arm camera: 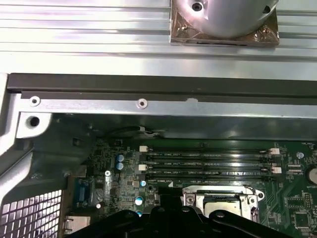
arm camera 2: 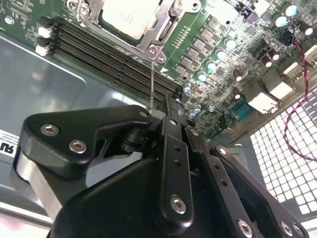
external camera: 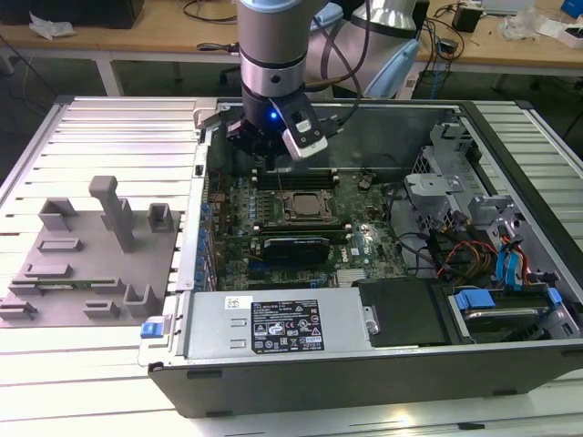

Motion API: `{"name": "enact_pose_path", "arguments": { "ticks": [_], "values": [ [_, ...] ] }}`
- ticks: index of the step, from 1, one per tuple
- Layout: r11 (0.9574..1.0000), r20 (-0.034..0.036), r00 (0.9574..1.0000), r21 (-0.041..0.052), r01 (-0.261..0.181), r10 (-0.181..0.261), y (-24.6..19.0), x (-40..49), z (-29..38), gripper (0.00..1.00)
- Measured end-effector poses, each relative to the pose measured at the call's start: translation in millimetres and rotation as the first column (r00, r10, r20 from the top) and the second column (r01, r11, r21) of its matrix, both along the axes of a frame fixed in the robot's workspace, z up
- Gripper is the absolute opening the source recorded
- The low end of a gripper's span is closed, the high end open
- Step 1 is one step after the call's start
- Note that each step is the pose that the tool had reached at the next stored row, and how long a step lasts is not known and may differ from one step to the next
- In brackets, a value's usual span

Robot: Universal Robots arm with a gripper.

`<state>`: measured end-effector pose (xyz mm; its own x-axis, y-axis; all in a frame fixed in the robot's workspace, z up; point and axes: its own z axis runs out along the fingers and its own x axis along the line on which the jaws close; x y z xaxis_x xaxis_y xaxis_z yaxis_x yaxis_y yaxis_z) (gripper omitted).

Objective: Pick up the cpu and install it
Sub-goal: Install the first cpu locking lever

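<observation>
- Hovering above the memory slots beside the socket frame: gripper, pinched narrow, holding nothing.
- Lying flat inside that frame: cpu, silvery top up.

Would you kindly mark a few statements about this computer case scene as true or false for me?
1. The cpu sits inside the socket frame. True.
2. The end effector carries the cpu. False: it hangs over the motherboard, apart from the cpu.
3. The grey tray is on the exterior view's right of the computer case. False: it is on the left.
4. The computer case lies open. True.
</observation>
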<state>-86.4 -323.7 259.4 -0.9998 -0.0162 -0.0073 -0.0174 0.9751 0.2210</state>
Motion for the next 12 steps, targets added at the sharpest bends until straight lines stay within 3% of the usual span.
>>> {"name": "enact_pose_path", "arguments": {
  "ticks": [12],
  "values": [
    [1.0000,-0.0001,1.0000,-0.0001,0.000,0.000,0.0,8.8,0.0,0.11]
  ]
}}
